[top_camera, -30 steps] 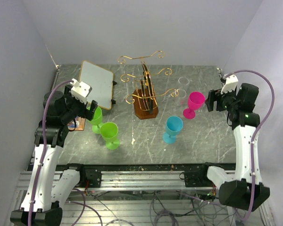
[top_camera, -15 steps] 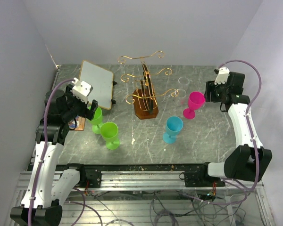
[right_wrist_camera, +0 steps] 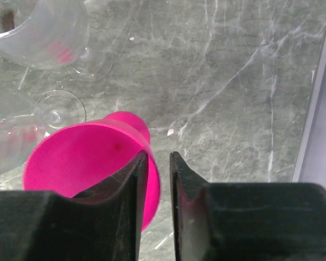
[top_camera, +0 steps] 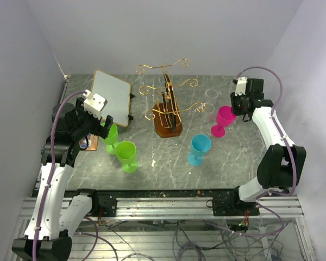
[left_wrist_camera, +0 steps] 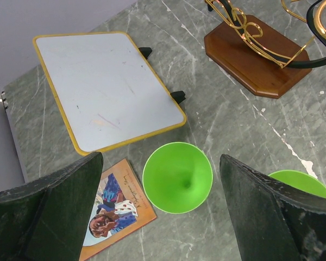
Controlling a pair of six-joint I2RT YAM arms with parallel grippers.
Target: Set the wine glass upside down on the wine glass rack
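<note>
The gold wire wine glass rack (top_camera: 167, 103) stands on its brown wooden base (left_wrist_camera: 255, 51) at the back middle of the table. A pink wine glass (top_camera: 225, 116) stands upright to its right. My right gripper (top_camera: 236, 107) is over that glass's right rim. In the right wrist view its jaws (right_wrist_camera: 158, 156) are narrow but apart: one finger (right_wrist_camera: 131, 185) is inside the pink bowl (right_wrist_camera: 81, 157), the other is outside, and a slit shows beside the wall. My left gripper (left_wrist_camera: 160, 163) hangs wide open above a green wine glass (left_wrist_camera: 177, 176).
A second green glass (top_camera: 126, 153) and a blue glass (top_camera: 199, 147) stand upright near the front. Clear glasses (right_wrist_camera: 41, 32) sit behind the pink one. A yellow-framed whiteboard (top_camera: 111, 97) and a small picture book (left_wrist_camera: 117, 204) lie at the left.
My right arm has swung back and left to the pink glass, and its jaws have narrowed over the rim. The left arm has stayed put.
</note>
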